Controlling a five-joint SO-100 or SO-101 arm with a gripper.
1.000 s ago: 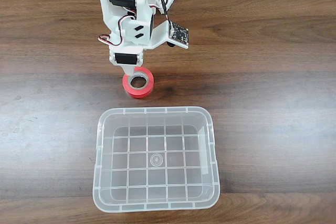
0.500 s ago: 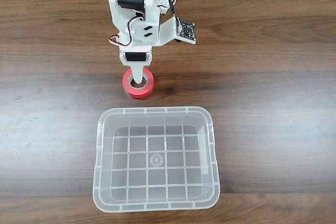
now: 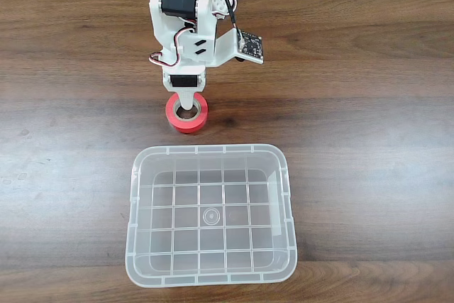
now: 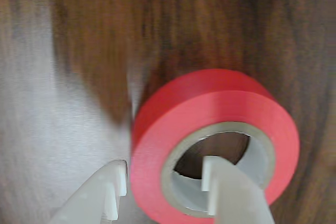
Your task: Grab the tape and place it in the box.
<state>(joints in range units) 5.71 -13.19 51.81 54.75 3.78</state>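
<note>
Wood-grain table across the whole fixed view, bare but for the task's things. Nearest the lower edge, the box: clear plastic, rimmed, grid-bottomed, empty, open side up. Just beyond its far rim and apart from it, the tape, flat on the wood with its hole facing up. Above it the gripper, jaws open and straddling one wall of the roll: one finger down inside the cardboard core, the other outside the red rim, neither pressing in yet as far as the wrist view tells. Likely light, stiff and hard to crush; smooth red flank possibly slippery, so best pinched through that wall, core to outer face, low and square.
</note>
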